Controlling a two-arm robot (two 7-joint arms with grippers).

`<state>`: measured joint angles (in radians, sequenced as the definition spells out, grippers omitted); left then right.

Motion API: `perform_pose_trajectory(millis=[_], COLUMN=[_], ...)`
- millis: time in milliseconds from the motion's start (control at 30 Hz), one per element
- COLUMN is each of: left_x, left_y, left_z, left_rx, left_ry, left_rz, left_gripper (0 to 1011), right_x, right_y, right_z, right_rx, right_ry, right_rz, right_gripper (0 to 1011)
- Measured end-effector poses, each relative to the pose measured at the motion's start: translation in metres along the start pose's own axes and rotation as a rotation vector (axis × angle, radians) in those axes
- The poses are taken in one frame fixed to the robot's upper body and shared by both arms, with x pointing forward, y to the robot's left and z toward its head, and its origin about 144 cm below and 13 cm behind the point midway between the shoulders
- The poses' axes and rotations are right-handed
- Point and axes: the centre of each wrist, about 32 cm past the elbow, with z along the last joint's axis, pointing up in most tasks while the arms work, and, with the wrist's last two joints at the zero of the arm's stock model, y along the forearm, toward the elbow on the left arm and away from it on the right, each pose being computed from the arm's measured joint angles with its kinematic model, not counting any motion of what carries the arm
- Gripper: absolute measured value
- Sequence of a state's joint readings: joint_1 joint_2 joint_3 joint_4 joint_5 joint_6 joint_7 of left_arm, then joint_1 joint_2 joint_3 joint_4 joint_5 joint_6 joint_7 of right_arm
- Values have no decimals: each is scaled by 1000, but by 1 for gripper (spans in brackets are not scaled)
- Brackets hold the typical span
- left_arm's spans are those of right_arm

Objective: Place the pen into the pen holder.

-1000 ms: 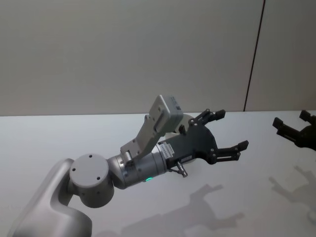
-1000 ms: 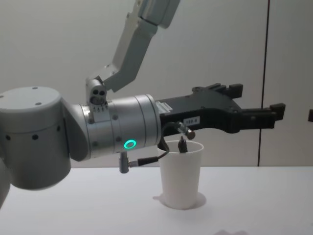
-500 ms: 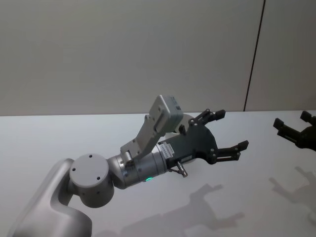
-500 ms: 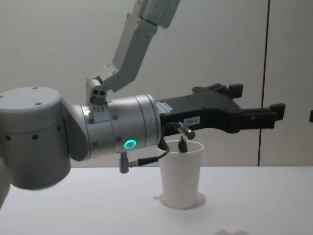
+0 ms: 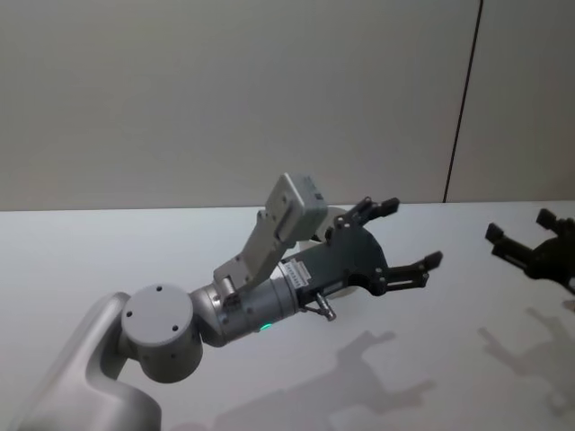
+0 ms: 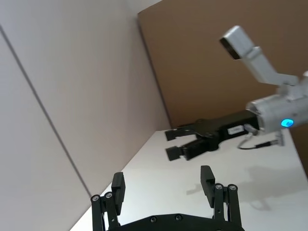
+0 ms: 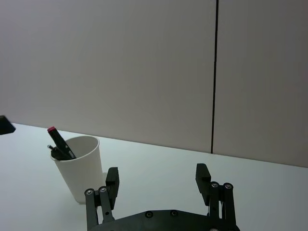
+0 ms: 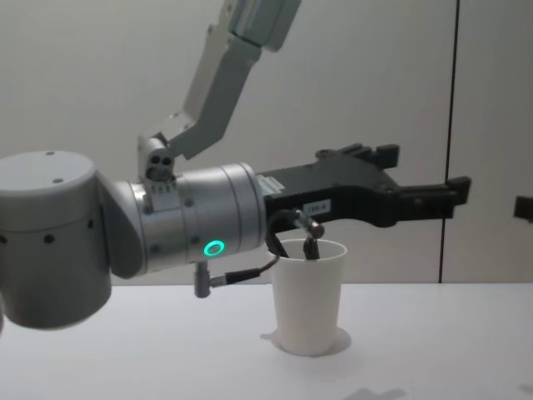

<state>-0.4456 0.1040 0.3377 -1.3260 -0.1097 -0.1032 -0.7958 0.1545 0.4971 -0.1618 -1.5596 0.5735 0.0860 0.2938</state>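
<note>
Left arm has drifted slightly toward the robot's left and back since a second ago, and the right gripper has edged inward at the head view's right edge; cup unchanged.

Nearest, chest view: big silver left-arm joint with a green ring light, cut off by the picture's left edge. Left gripper [image 8: 425, 179] points to the right in front of the pen holder [image 8: 308, 296], fingers spread wide, holding nothing. A cable connector hangs at the wrist right in front of the cup's rim, so what is inside the cup is hard to make out from there. In the head view the left gripper [image 5: 406, 235] hides nearly all of the cup; a sliver of white rim peeks out behind the wrist.

One white paper cup, upright on the white table [image 8: 433, 342], not touched by either gripper. One pen [image 7: 60, 143] stands tilted inside it in the right wrist view: dark body, red top poking above the rim. A second dark tip sits beside it at the rim; cannot tell whether it is another pen or a clip.

Right gripper [image 5: 523, 235], well apart to the right, partly cropped, fingers spread, empty; its own camera shows both fingers [image 7: 111, 179] apart.

Farthest: plain wall with one dark vertical seam [image 5: 463, 99].
</note>
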Motion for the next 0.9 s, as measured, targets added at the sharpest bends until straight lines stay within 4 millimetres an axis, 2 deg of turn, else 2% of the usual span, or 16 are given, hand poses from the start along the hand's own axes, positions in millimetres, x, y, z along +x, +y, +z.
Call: perform_pose_trajectory(millis=[533, 700, 900], left_x=[-11, -15, -20], left_y=[20, 25, 32], left_z=[-2, -2, -2], left_rx=[44, 56, 73], left_ry=[-2, -5, -6], left_rz=[176, 226, 291], left_gripper=[1003, 1003, 1003], right_x=[-77, -92, -100], right_y=[-6, -9, -11], right_z=[-18, -20, -20], right_rx=[39, 54, 62], right_ry=[-86, -100, -108], right_rz=[-64, -81, -92], right_gripper=[1002, 1002, 1002])
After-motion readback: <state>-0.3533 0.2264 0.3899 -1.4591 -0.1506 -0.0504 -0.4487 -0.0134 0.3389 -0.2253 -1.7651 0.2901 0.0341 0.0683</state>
